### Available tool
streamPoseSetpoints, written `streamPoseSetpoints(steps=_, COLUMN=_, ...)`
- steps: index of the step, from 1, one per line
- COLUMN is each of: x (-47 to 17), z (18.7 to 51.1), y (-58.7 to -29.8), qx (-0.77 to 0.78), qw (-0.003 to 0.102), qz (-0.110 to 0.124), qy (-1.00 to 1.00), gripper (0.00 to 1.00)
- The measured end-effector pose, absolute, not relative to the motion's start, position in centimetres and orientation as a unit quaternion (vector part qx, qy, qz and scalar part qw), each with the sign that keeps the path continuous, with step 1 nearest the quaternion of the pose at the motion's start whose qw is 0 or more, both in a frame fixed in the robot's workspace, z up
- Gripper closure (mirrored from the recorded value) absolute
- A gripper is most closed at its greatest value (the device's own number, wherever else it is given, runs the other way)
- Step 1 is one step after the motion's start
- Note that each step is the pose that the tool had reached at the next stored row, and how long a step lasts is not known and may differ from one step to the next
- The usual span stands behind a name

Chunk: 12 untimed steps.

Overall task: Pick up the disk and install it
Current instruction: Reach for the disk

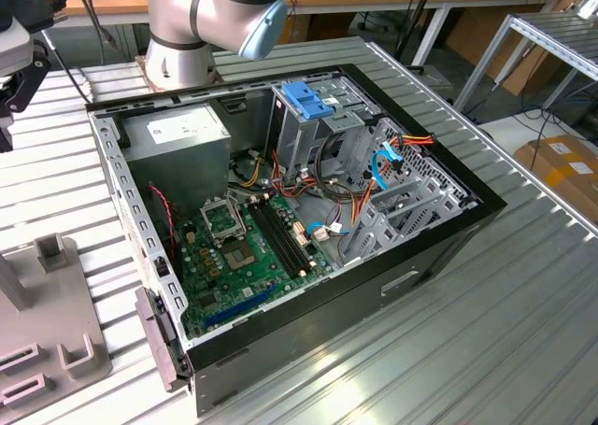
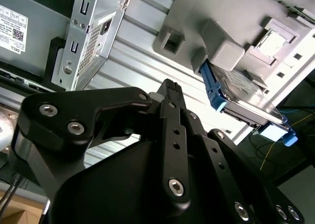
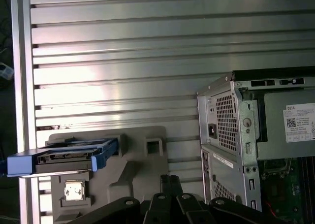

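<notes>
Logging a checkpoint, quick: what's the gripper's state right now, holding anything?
Gripper: open or shut cannot be told; it holds nothing. The flat grey metal disk with light-blue rails sits in the grey holder, apart from it.

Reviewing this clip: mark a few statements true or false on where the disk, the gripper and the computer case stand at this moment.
1. The disk sits in the grey holder, outside the computer case. True.
2. The gripper has the disk in its grasp. False: in both wrist views the disk is in the holder, apart from the gripper.
3. The computer case lies open, with its motherboard exposed. True.
4. The bracket atop the drive cage is red. False: it is blue.
5. The disk has blue rails along its edges. True.
</notes>
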<state>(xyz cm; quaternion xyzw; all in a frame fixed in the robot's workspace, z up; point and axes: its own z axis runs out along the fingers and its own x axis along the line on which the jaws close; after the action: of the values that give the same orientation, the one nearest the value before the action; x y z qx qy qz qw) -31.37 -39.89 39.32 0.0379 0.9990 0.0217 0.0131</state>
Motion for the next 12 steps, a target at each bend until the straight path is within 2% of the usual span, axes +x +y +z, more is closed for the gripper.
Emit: streamPoseSetpoints(steps=12, x=-32.08, z=39.33, y=-39.89, qx=0.038, qw=0.013, qz=0.022, qy=0.999, gripper=0.89)
